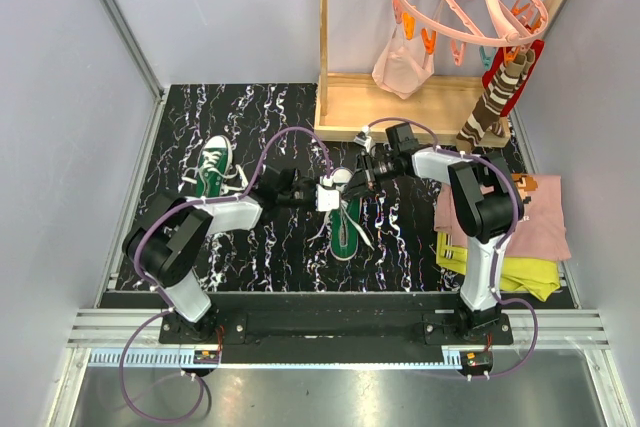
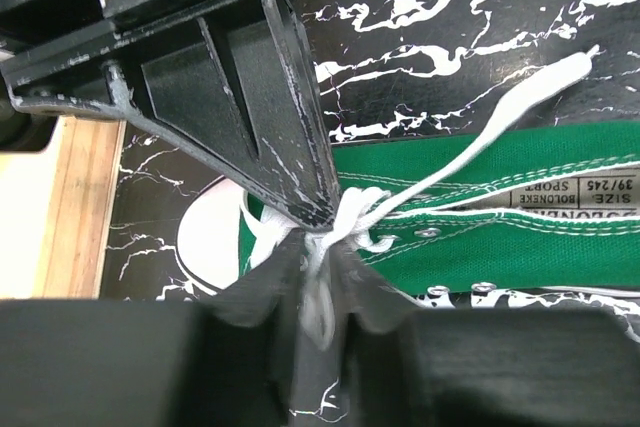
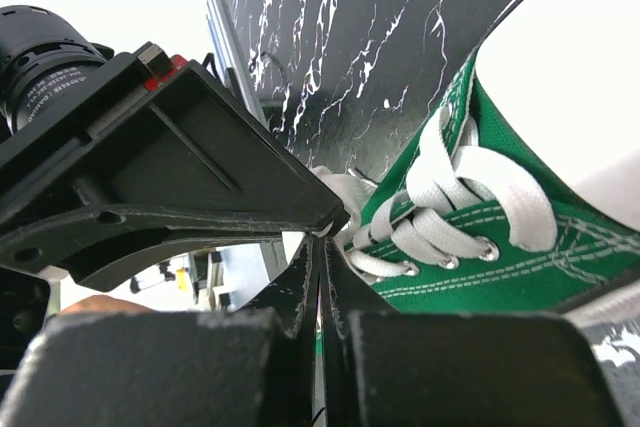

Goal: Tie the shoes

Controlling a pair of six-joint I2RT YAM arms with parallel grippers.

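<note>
One green shoe (image 1: pixel 348 229) lies at mid-table with its white toe cap (image 3: pixel 570 77) toward the back. The other shoe (image 1: pixel 212 169) lies at the back left. Both grippers meet over the middle shoe's lacing. In the left wrist view my left gripper (image 2: pixel 318 247) stands slightly open, a white lace strand (image 2: pixel 322 282) lying between its fingers. A long lace end (image 2: pixel 480 142) trails off across the shoe (image 2: pixel 520 237). My right gripper (image 3: pixel 322 247) is shut, its tips at the bunched laces (image 3: pixel 355 197) beside the eyelets; I see no lace between them.
A wooden rack (image 1: pixel 400 107) stands at the back right, with a pink clip hanger (image 1: pixel 470 2) and striped socks (image 1: pixel 495 97) on it. Folded pink and yellow cloths (image 1: pixel 530 232) lie at the right edge. Grey walls close in on both sides.
</note>
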